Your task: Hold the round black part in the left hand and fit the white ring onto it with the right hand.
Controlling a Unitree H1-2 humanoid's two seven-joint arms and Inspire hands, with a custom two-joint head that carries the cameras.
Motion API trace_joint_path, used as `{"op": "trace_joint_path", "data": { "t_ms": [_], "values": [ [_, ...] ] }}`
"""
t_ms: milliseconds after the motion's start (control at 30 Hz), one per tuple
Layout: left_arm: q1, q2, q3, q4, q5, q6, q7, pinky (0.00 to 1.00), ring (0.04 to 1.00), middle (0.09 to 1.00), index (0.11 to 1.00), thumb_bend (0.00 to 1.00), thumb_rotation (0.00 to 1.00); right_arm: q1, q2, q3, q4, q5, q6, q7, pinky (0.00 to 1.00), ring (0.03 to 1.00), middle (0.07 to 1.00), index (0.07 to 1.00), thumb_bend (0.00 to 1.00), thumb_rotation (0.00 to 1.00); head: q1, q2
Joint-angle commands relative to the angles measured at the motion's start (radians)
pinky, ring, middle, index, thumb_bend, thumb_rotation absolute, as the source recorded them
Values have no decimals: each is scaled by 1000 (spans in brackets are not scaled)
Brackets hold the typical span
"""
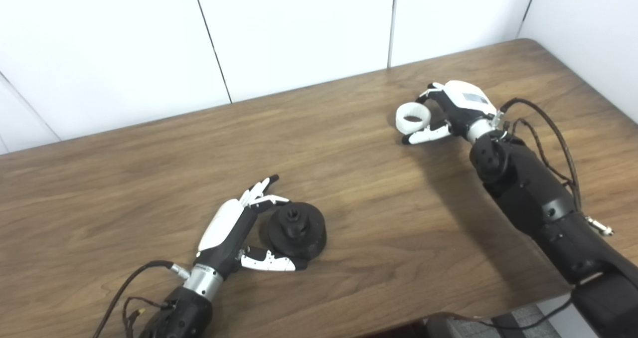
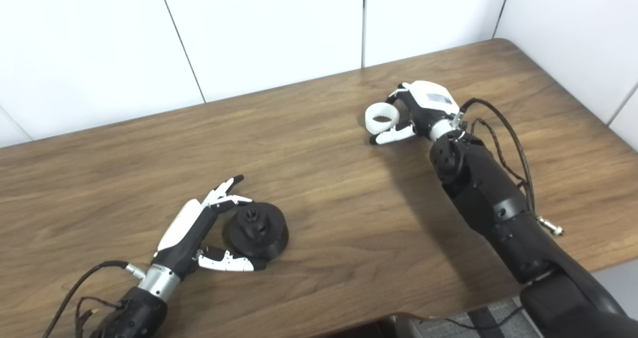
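Note:
The round black part point(image 1: 297, 230), a disc with a raised hub on top, rests on the wooden table point(image 1: 349, 188) at the front left. My left hand point(image 1: 234, 228) lies against its left side. The fingers point(image 1: 260, 191) are spread behind the part and the thumb runs along its front edge, so the hand holds it between forefinger and thumb. At the back right, the white ring point(image 1: 412, 117) sits between the fingers and thumb of my right hand point(image 1: 451, 111), which is shut on it. I cannot tell whether the ring is lifted off the table.
White wall panels point(image 1: 299, 29) rise just behind the table. The table's right edge and front edge lie close to my right arm point(image 1: 538, 203). Cables loop off both wrists. Bare wood lies between the two hands.

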Motion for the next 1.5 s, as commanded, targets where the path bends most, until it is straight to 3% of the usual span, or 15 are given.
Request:
{"op": "trace_joint_path", "data": {
  "t_ms": [0, 267, 867, 1000, 1067, 1133, 1467],
  "values": [
    [-15, 5, 1, -2, -3, 2, -4, 1000, 1000, 1000, 632, 960, 376, -47, 7, -11, -14, 1, -20, -35, 732, 857, 923, 709, 828, 380, -1, -1],
    [-11, 8, 2, -11, -4, 5, -8, 1000, 1000, 1000, 634, 957, 381, -36, 19, -35, -6, 11, -59, -110, 716, 838, 886, 637, 734, 240, -3, 3],
    [-8, 3, 1, -15, -7, 10, -8, 1000, 1000, 1000, 632, 959, 372, -20, 25, -69, -11, 38, -118, -197, 711, 816, 837, 589, 723, 210, -3, 9],
    [-8, 2, 3, -14, -8, 7, -5, 1000, 1000, 1000, 631, 956, 362, -17, 21, -81, -59, 44, -128, -202, 712, 809, 829, 581, 728, 203, -4, 11],
    [-9, 2, 4, -12, -8, 6, -2, 1000, 1000, 1000, 631, 955, 356, -15, 20, -88, -83, 52, -134, -199, 730, 822, 834, 515, 573, 164, -7, 10],
    [-11, 2, 5, -5, -11, -1, 1, 1000, 1000, 1000, 630, 954, 357, -14, 18, -94, -121, 51, -130, -191, 746, 827, 837, 497, 529, 152, -7, 10],
    [-20, -1, 3, -5, -3, 9, -3, 1000, 1000, 1000, 633, 963, 376, -17, 11, -108, -260, 38, -117, -143, 750, 822, 838, 492, 518, 154, 25, 17]
  ]
}}
